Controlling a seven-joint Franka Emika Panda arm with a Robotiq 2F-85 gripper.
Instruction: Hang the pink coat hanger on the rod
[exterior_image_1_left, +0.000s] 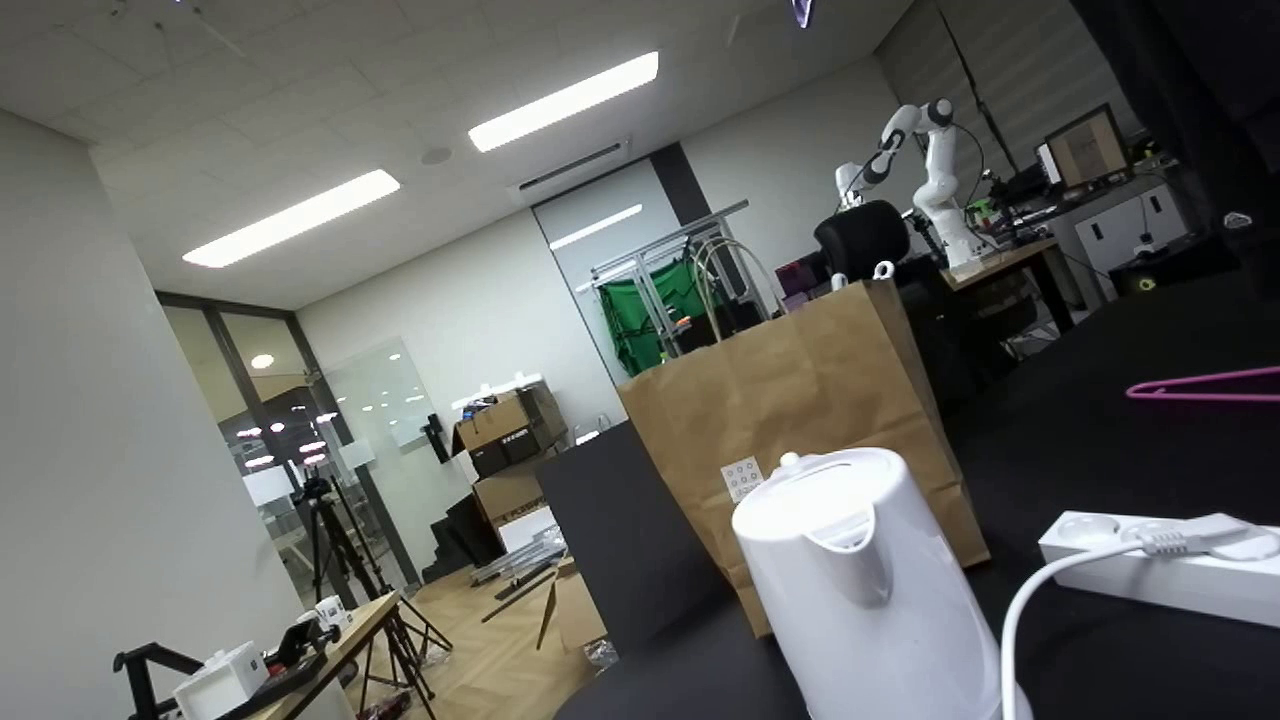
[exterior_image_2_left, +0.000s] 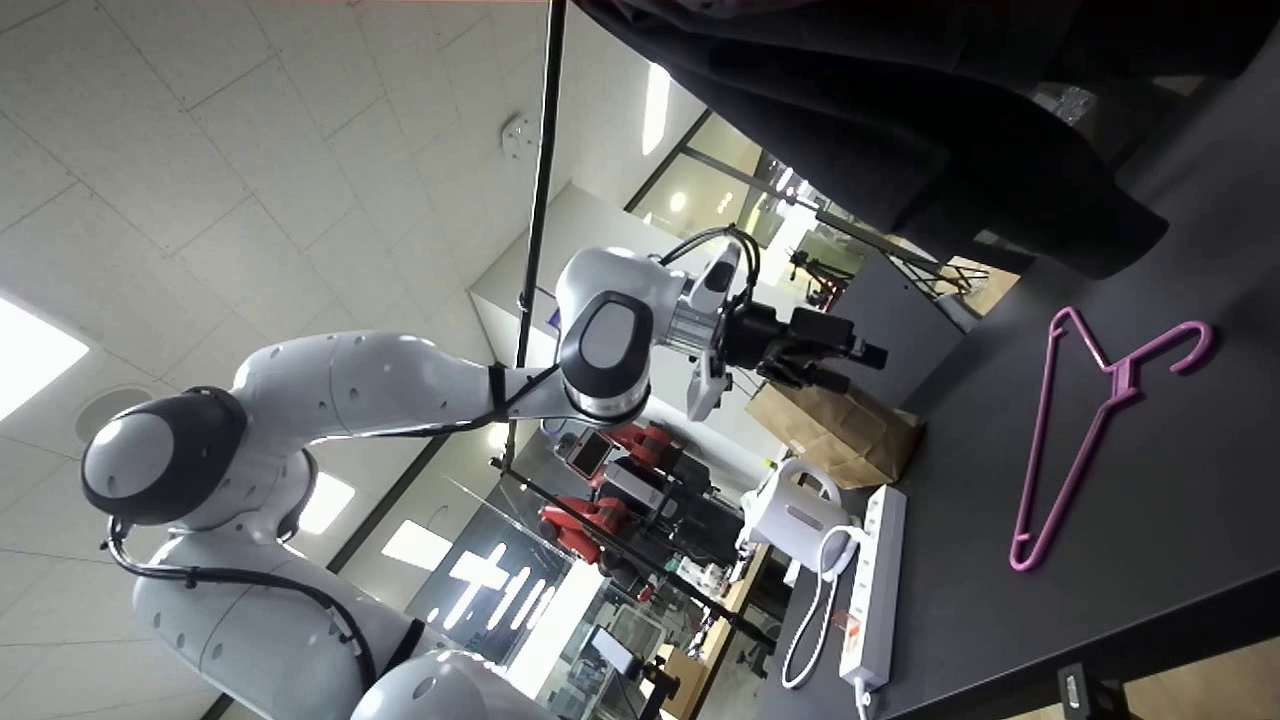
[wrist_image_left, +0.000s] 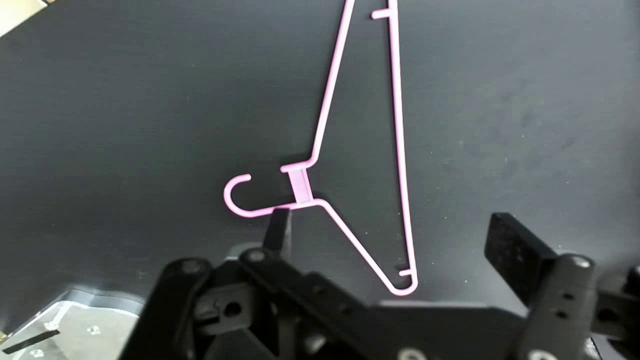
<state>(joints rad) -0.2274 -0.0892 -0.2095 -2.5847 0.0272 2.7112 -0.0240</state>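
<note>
In an exterior view, the left is filled by the white arm (exterior_image_2_left: 360, 385), and a dark pole (exterior_image_2_left: 541, 170), partly hidden by it, is seen at one o'clock from its middle. Farther right, the white kettle (exterior_image_2_left: 795, 525) is placed, with the bag (exterior_image_2_left: 840, 430) stood at one o'clock from it on the table (exterior_image_2_left: 1200, 480). The bag's top edge is overlapped in sight by the pincer (exterior_image_2_left: 857, 370), which is held above the table, at nine o'clock from the pink hanger (exterior_image_2_left: 1125, 378) and well apart from it. In the wrist view the pincer's pads (wrist_image_left: 279, 230) are spread wide, and a small part of the hanger is covered from sight by one of them. At four o'clock from the kettle the white strip (exterior_image_2_left: 880, 600) is laid along the table, and a plug (exterior_image_1_left: 1205, 534) is seated in it. Next, black cloth (exterior_image_2_left: 900, 110) is shown at eleven o'clock from the hanger. At the right, the hanger is laid flat on the table; its hook (exterior_image_2_left: 1192, 327) is turned toward two o'clock there, and toward nine o'clock in the wrist view.
</note>
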